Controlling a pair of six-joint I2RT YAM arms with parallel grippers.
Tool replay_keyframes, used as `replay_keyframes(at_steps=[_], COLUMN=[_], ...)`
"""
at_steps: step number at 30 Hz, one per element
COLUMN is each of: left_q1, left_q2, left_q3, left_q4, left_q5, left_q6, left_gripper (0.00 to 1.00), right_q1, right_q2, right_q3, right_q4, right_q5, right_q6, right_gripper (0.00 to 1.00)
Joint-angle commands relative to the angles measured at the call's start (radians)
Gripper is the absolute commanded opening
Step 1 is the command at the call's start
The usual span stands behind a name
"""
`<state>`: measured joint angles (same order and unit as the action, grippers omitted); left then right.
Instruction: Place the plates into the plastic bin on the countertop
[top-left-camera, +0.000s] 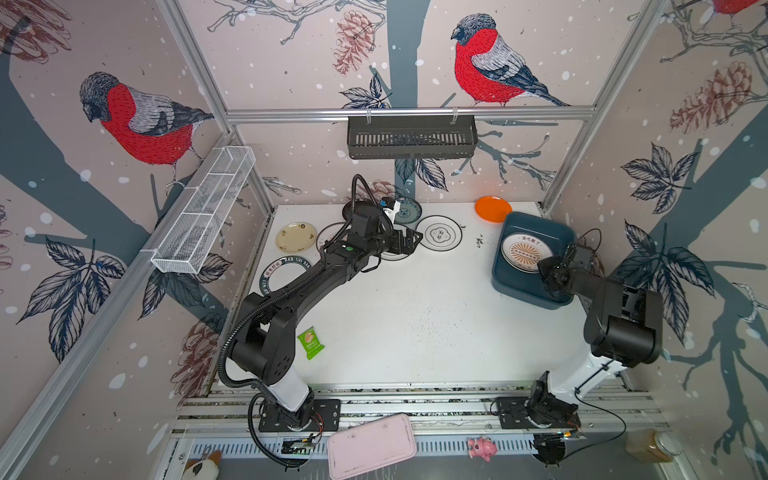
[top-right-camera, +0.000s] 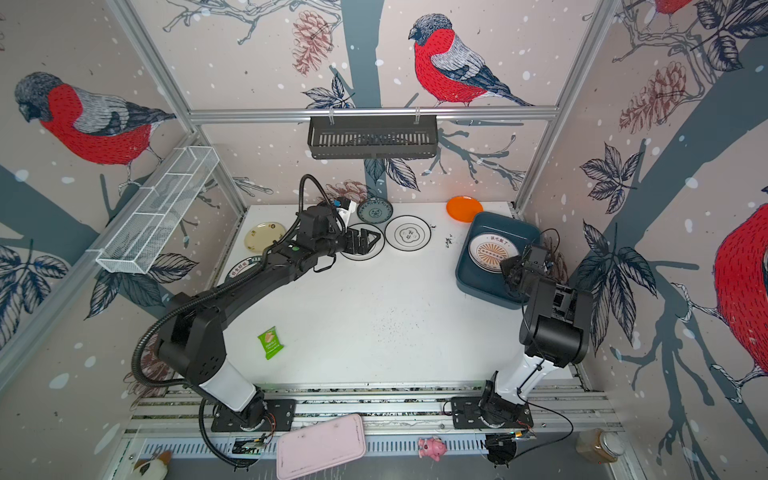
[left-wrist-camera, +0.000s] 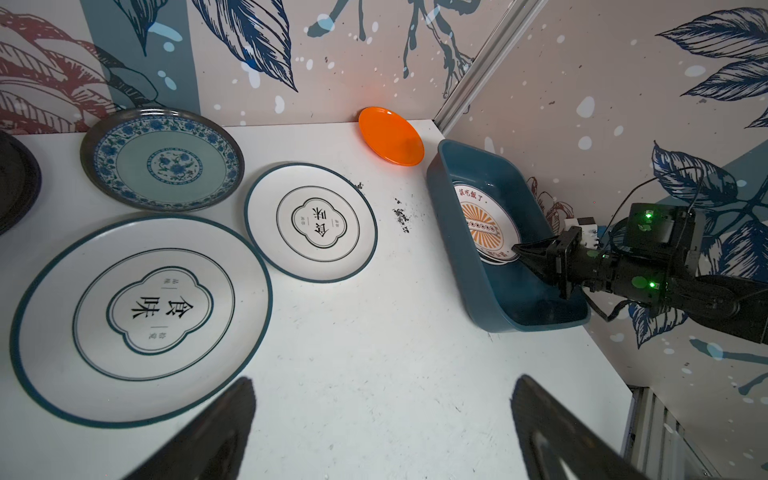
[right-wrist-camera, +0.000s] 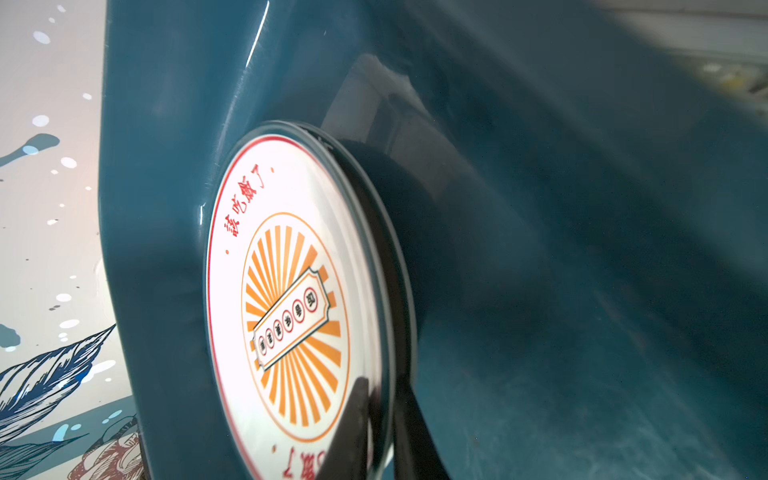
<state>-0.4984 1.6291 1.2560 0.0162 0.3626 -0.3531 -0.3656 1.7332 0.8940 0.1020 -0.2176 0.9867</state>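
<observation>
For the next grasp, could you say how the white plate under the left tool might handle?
The white plate looks rigid, unlikely to flex. Its smooth face may be slippery. Flat on the countertop, it should slide, not roll.

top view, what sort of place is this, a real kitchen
Probably a robot test cell, not a real kitchen: two arms bolted to rails, aluminium-framed wallpapered walls, a sunburst plate in a plastic bin.

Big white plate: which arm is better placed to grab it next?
Left, likely. The left gripper is open, hovering over the big white plate; the right gripper is inside the bin, clamped on the sunburst plate's rim.
</observation>
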Motion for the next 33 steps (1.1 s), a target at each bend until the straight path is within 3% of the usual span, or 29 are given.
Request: replay_keyframes(at_steps=[1, 8, 14, 19, 26, 29, 33], left_q1=[0.004, 0.016, 0.025, 0.066, 0.223, 0.270, 0.352], left_q2=[-0.024, -0.073, -0.109, -0.172, -0.336, -0.415, -0.480], left_q3=[-0.021, -0.057, -0.071, -0.130, -0.253, -0.342, -0.451], left_q4=[0.046, -0.003, -0.046, -0.054, -0.025, -0.016, 0.069], left_q5=[-0.019, -0.044, -0.095, -0.169, -0.305, -0.394, -0.379], left_q6=[-0.019, -0.018, -0.021, -0.030, -0.035, -0.021, -0.047], left_gripper=[0.96, 0.96, 0.96, 0.96, 0.96, 0.96, 0.96], right_q1=[0.001, 0.005, 0.010, 0.040, 0.157, 0.213, 0.267], right_q2=[0.003, -0.001, -0.022, -0.111, -0.236, -0.253, -0.288], right_q3=[0.012, 0.041, 0.075, 0.084, 0.067, 0.072, 0.062], right_q4=[-0.059, -0.108, -0.153, -0.160, -0.098, -0.087, -0.070], right_q5=[0.026, 0.044, 0.044, 0.045, 0.013, 0.012, 0.017], right_q6=[-0.037, -0.075, -0.088, -0.120, -0.244, -0.279, -0.285], right_gripper=[0.17, 0.25, 0.43, 0.68, 1.00, 1.00, 1.00])
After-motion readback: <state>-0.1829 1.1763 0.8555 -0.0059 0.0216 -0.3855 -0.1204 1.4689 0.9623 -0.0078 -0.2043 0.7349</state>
